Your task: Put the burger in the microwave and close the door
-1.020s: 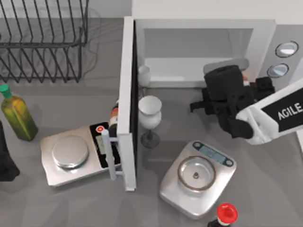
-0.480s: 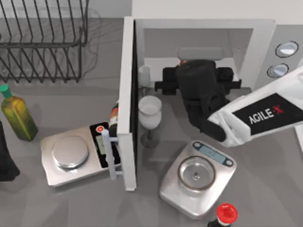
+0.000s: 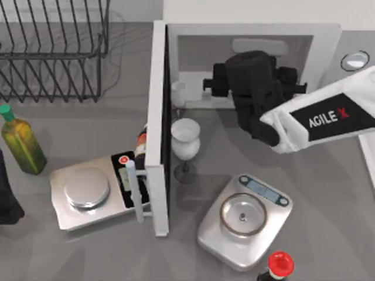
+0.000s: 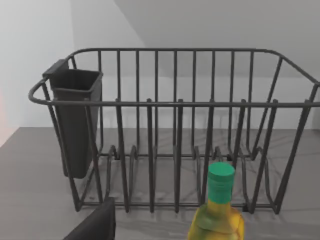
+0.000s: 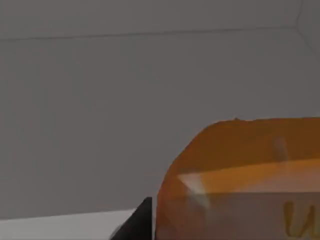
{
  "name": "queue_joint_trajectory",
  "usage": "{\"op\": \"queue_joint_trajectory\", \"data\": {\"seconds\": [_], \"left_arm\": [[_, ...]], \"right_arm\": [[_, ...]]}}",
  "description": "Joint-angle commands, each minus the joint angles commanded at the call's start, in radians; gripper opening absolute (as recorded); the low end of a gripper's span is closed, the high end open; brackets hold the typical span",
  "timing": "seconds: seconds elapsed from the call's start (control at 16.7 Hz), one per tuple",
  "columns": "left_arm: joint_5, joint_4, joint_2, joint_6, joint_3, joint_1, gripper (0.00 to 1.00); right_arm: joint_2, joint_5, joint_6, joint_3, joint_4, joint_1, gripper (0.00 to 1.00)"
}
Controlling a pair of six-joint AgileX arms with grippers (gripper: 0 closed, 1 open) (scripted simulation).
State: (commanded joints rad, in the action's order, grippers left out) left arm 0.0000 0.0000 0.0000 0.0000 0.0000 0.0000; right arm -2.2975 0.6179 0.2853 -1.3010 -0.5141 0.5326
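Note:
The white microwave (image 3: 328, 41) stands at the back with its door (image 3: 155, 117) swung wide open, edge-on toward the front. My right gripper (image 3: 252, 61) reaches into the pale cavity, its black wrist covering the tips from above. In the right wrist view the orange-tan burger (image 5: 240, 180) with its pale band sits close up against the grey inner wall, a dark fingertip (image 5: 140, 222) beside it; the gripper is shut on it. My left gripper (image 3: 6, 199) is parked at the table's left edge.
A wine glass (image 3: 185, 140) stands just in front of the opening beside the door. Steel scales (image 3: 243, 219) and a red-capped bottle (image 3: 280, 264) are in front, another scales (image 3: 88, 190) left of the door. Green-capped oil bottle (image 3: 20, 143) and wire rack (image 3: 53, 52) are far left.
My right arm swung left from in front of the knob panel, then pushed back into the microwave cavity with the burger. The left arm stayed put.

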Motion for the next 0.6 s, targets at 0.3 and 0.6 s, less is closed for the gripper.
{"op": "queue_joint_trajectory", "data": {"seconds": [0.3, 0.6], "left_arm": [[0.0, 0.0, 0.0, 0.0, 0.0, 0.0, 1.0], [0.0, 0.0, 0.0, 0.0, 0.0, 0.0, 1.0]], "right_arm": [[-0.13, -0.046, -0.02, -0.271, 0.154, -0.053, 0.0], [-0.282, -0.123, -0.077, -0.53, 0.192, -0.073, 0.0]]}}
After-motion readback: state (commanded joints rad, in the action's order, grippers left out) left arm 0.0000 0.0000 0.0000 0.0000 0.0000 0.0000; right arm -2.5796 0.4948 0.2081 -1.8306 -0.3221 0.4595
